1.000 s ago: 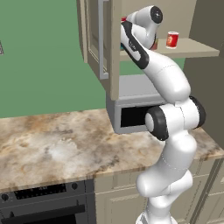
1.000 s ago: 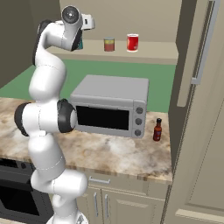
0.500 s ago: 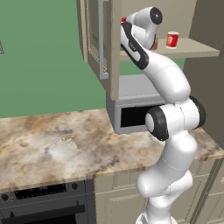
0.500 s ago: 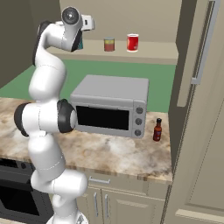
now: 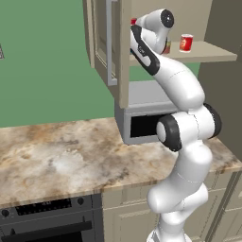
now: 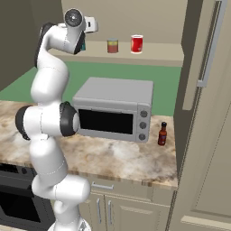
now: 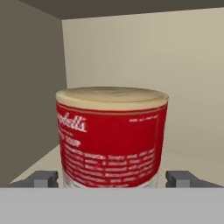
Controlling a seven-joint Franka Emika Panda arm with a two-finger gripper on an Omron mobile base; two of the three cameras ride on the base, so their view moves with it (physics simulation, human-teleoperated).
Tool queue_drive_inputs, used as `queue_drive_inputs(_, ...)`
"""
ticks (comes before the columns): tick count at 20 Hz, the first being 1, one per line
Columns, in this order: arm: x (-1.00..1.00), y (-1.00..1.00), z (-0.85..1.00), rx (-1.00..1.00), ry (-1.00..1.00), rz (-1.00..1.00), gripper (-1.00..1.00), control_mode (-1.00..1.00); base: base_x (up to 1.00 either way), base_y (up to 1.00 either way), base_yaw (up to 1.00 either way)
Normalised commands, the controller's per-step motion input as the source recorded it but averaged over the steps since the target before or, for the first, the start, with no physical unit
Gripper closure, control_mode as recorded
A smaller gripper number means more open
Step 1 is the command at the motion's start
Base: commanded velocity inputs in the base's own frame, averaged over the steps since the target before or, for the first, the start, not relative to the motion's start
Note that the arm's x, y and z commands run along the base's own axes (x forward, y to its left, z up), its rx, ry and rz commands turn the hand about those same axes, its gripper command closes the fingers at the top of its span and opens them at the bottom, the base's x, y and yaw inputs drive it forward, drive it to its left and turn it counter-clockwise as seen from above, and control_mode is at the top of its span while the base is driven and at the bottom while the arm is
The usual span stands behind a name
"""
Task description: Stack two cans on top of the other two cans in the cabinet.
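Note:
In the hand view a red can (image 7: 112, 138) with a pale top and white lettering stands upright between my gripper's (image 7: 113, 178) spread fingertips (image 7: 43, 178); its base is hidden. My gripper (image 6: 91, 25) is open, up at the left end of the cabinet shelf (image 6: 158, 52). Just below the hand a sliver of the teal can (image 6: 84, 45) shows. The orange-tan can (image 6: 113, 45) and the bright red white-rimmed can (image 6: 136, 44) stand apart on the shelf to the right. The red can (image 5: 186, 42) at my gripper appears past my arm, behind the open glass door (image 5: 111, 42).
A grey microwave (image 6: 113, 108) sits on the marble counter (image 6: 113, 158) under the shelf, with a small sauce bottle (image 6: 162, 133) to its right. A tall cupboard with a long handle (image 6: 210, 45) stands at the right. An oven (image 5: 47, 212) sits below the counter at the left.
The jaws have spread from nearly shut to wide open around the red can. The arm and the other cans have stayed where they were.

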Motion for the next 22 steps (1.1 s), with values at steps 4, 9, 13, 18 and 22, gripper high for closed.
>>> queue_drive_inputs(4,-0.07,0.0,0.0,0.0,0.0,0.0,-1.0,-1.0,0.0,0.0,0.0)
queue_drive_inputs(9,-0.23,0.0,-0.03,0.0,0.0,0.0,-1.0,-1.0,0.0,0.0,0.0)
queue_drive_inputs(13,-0.28,-0.01,-0.1,0.0,0.0,0.0,-1.0,-1.0,0.0,0.0,0.0)
queue_drive_inputs(18,-0.34,-0.05,-0.15,0.0,0.0,-0.01,-1.0,-1.0,0.0,0.0,0.0)
queue_drive_inputs(22,-0.44,-0.27,-0.04,0.0,0.0,-0.06,-1.0,-1.0,0.0,0.0,0.0)
